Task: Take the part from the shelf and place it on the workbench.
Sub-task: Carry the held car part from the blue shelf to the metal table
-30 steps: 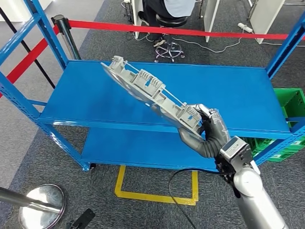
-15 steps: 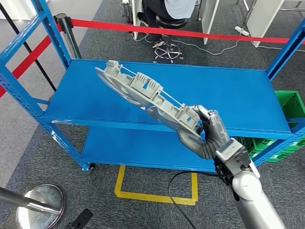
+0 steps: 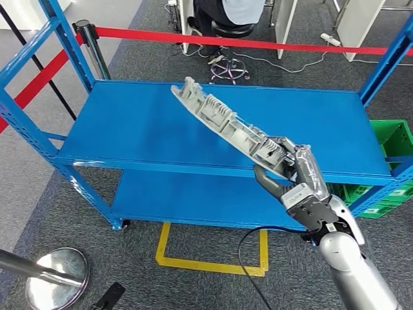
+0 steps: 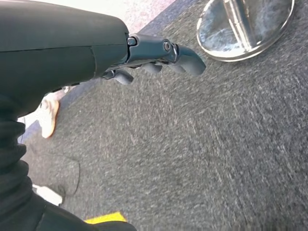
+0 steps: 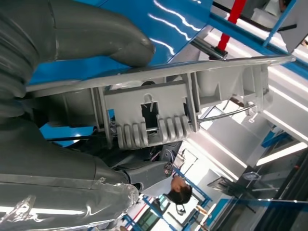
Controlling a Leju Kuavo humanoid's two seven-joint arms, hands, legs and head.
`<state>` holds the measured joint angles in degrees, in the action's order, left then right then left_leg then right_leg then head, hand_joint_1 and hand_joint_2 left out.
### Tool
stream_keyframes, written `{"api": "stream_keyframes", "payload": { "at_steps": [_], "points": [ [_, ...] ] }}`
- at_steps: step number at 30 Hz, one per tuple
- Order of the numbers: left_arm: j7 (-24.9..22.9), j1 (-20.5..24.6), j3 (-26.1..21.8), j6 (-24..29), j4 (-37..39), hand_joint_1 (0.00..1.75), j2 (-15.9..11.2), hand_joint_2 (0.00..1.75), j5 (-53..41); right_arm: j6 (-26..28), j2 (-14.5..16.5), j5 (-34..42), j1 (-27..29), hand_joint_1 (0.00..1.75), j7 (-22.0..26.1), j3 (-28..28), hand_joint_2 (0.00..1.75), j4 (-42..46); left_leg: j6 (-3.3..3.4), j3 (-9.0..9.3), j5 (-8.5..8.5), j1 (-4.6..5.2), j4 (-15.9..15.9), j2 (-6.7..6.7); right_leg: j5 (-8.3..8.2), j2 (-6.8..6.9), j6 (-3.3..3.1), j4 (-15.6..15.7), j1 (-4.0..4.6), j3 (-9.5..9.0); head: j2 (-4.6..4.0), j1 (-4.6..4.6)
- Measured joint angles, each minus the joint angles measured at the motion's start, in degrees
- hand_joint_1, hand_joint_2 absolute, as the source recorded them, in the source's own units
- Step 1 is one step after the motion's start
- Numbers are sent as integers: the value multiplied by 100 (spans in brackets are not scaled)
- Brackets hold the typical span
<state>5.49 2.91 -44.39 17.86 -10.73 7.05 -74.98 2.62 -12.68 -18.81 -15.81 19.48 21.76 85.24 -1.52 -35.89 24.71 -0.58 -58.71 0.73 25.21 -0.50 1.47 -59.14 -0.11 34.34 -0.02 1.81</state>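
Your right hand (image 3: 292,173) grips the part (image 3: 229,126) by its near end, thumb under it and fingers wrapped over the top, so the long grey moulding sticks out over the top deck of the blue shelf (image 3: 146,123). Its long axis runs from the hand at about 4 o'clock up towards 10 o'clock, with the free end above the middle of the deck near the back edge. The part is lifted off the blue surface, tilted, ribbed side facing up and towards you.

In the right wrist view you see the thumb (image 5: 109,43) pressed on one flat face of the part (image 5: 152,115) and the darker fingers (image 5: 145,173) closed on the other side.

Compared with half a second ago, the part has swung: its far end then reached further out towards 9 o'clock on the deck, and now it points more steeply away from you. The hand has also rolled, showing more of its back.

Your left hand (image 4: 156,53) hangs over the grey carpet (image 4: 218,144) with fingers loosely extended and slightly apart, holding nothing, near a round chrome stanchion base (image 4: 247,24).
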Motion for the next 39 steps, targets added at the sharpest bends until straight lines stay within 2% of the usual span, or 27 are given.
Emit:
{"api": "stream_keyframes", "payload": {
  "at_steps": [2, 4, 5, 6, 7, 9, 10, 12, 14, 15, 17, 19, 20, 21, 22, 25, 26, 27, 29, 30, 31, 32, 34, 35, 36, 37, 39],
  "points": [
    [8, 5, -7, 1, 0, 0, 7, 175, 3, 10, -2, 11, -12, 175, -4, -1, 175, 0, -48, -201, 332, 0, -473, -9, -47, 8, -70, 29, -19, 23, 0, -10],
    [17, 8, -10, 2, 0, 0, 13, 175, 4, 15, -2, 19, -5, 175, -5, -1, 175, 0, -76, -515, 713, -1, -1237, -11, -79, 12, -97, 30, -16, 68, 0, -15],
    [20, 8, -15, 2, 0, 0, 14, 175, 5, 16, -2, 20, 4, 175, -6, -1, 175, 0, -82, -604, 791, -1, -1479, -11, -96, 13, -98, 30, -14, 91, 0, -15],
    [20, 7, -21, 2, 0, 0, 13, 175, 8, 16, -2, 25, 13, 175, -7, -1, 175, 0, -82, -590, 758, -1, -1516, -11, -114, 13, -91, 29, -14, 111, 0, -15],
    [21, 8, -27, 1, 0, 0, 13, 175, 10, 18, -2, 30, 18, 175, -7, -1, 175, 0, -78, -459, 624, -1, -1319, -12, -131, 11, -77, 28, -18, 127, 0, -15],
    [33, 19, -38, 0, 0, 0, 14, 175, 15, 25, -2, 40, 18, 175, -7, -1, 175, 1, -68, 6, 299, -2, -542, -17, -161, 7, -33, 11, -15, 154, 0, -18],
    [44, 29, -41, -1, 0, 0, 16, 175, 20, 31, -2, 46, 15, 175, -7, -2, 175, 2, -49, 193, 207, -2, -203, -13, -176, 4, -6, -5, -6, 174, 0, -18],
    [67, 38, -44, -3, 0, 0, 23, 175, 33, 41, -2, 58, 15, 175, -6, -4, 175, 4, 6, 321, 172, 10, 84, -1, -217, 4, 60, -12, 13, 211, 1, -19],
    [85, 30, -47, -5, 0, 0, 29, 175, 45, 44, -2, 67, 28, 175, -5, -5, 175, 4, 91, 284, 125, 9, 97, 2, -256, 3, 129, 9, 2, 238, 1, -22],
    [91, 28, -50, -4, 0, 0, 29, 175, 48, 44, -2, 69, 35, 175, -5, -5, 175, 5, 135, 266, 94, 1, 104, -2, -197, 5, 160, -38, -3, 273, 1, -14],
    [97, 33, -55, -3, 0, 0, 29, 175, 52, 46, -2, 74, 45, 175, -4, -5, 175, 6, 210, 216, 34, -18, 116, -11, 145, 10, 217, -465, -15, 448, 1, 7],
    [98, 33, -57, -3, 0, 0, 29, 175, 54, 48, -2, 79, 54, 175, -3, -5, 175, 7, 239, 146, -22, -13, 115, -11, 605, 14, 257, -1252, -24, 705, 1, 20],
    [98, 31, -57, -3, 0, 0, 31, 175, 54, 49, -2, 81, 63, 175, -3, -5, 175, 7, 238, 108, -52, -10, 114, -11, 732, 14, 266, -1544, -25, 777, 1, 19],
    [98, 30, -57, -3, 0, 0, 31, 175, 54, 49, -2, 82, 72, 175, -3, -5, 175, 7, 233, 72, -81, -9, 113, -11, 751, 14, 267, -1629, -25, 747, 1, 19],
    [98, 29, -59, -3, 0, 0, 31, 175, 54, 49, -2, 82, 79, 175, -4, -5, 175, 7, 223, 40, -108, -9, 112, -10, 668, 14, 263, -1478, -26, 600, 0, 19],
    [97, 32, -63, -4, 0, 0, 32, 175, 54, 54, -2, 83, 76, 175, -4, -5, 175, 19, 158, -29, -188, -9, 110, -3, 347, 5, 215, -303, -15, -186, 0, 14],
    [97, 32, -65, -4, 0, 0, 32, 175, 54, 58, -2, 83, 75, 175, -2, -5, 175, 28, 124, -43, -219, -6, 109, 0, 312, -2, 187, -51, -4, -341, 0, 14],
    [96, 32, -66, -4, 0, 0, 32, 175, 53, 63, -2, 82, 75, 175, 0, -5, 175, 37, 88, -56, -254, -5, 113, 1, 316, -9, 154, 50, 13, -394, 1, 12],
    [96, 25, -68, -2, 0, 0, 34, 175, 51, 72, -2, 81, 77, 175, 0, -7, 175, 46, 10, -79, -307, -12, 127, 1, 251, -11, 62, 59, 21, -353, 1, 17],
    [96, 21, -70, -2, 0, 0, 32, 175, 50, 73, -2, 80, 75, 175, -1, -7, 175, 49, -23, -109, -252, -14, 92, -2, 210, -7, 5, 67, 15, -320, 1, 11],
    [96, 17, -72, -2, 0, 0, 30, 175, 50, 75, -1, 80, 74, 175, -3, -8, 175, 51, -50, -166, -118, -13, -28, -5, 163, -3, -49, 82, 3, -282, 0, 3],
    [96, 17, -74, -2, 0, 0, 29, 175, 49, 76, -1, 80, 73, 175, -3, -8, 175, 54, -69, -262, 101, -14, -271, -9, 112, 3, -93, 94, -7, -233, 0, -9],
    [96, 20, -77, -3, 0, 0, 36, 175, 48, 79, 0, 80, 77, 175, -3, -8, 175, 57, -98, -514, 587, -9, -1014, -12, 24, 6, -130, 92, 1, -112, 1, -26],
    [96, 20, -77, -3, 0, 0, 40, 175, 48, 79, 0, 80, 82, 175, -3, -8, 175, 57, -105, -597, 723, -8, -1330, -12, -20, 7, -132, 90, 6, -51, 1, -26],
    [96, 20, -78, -3, 0, 0, 42, 175, 47, 79, 0, 80, 88, 175, -3, -8, 175, 57, -103, -598, 739, -4, -1485, -12, -62, 7, -128, 88, 9, 8, 1, -26],
    [96, 21, -80, -3, 0, 0, 41, 175, 47, 79, 0, 80, 92, 175, -3, -8, 175, 57, -94, -495, 647, 0, -1428, -12, -102, 6, -117, 85, 12, 63, 0, -26],
    [96, 31, -83, -3, 0, 0, 40, 175, 47, 85, 0, 76, 96, 175, -4, -8, 175, 58, -55, -20, 375, 6, -822, -11, -174, 4, -83, 78, 15, 155, 0, -27]
  ]
}}
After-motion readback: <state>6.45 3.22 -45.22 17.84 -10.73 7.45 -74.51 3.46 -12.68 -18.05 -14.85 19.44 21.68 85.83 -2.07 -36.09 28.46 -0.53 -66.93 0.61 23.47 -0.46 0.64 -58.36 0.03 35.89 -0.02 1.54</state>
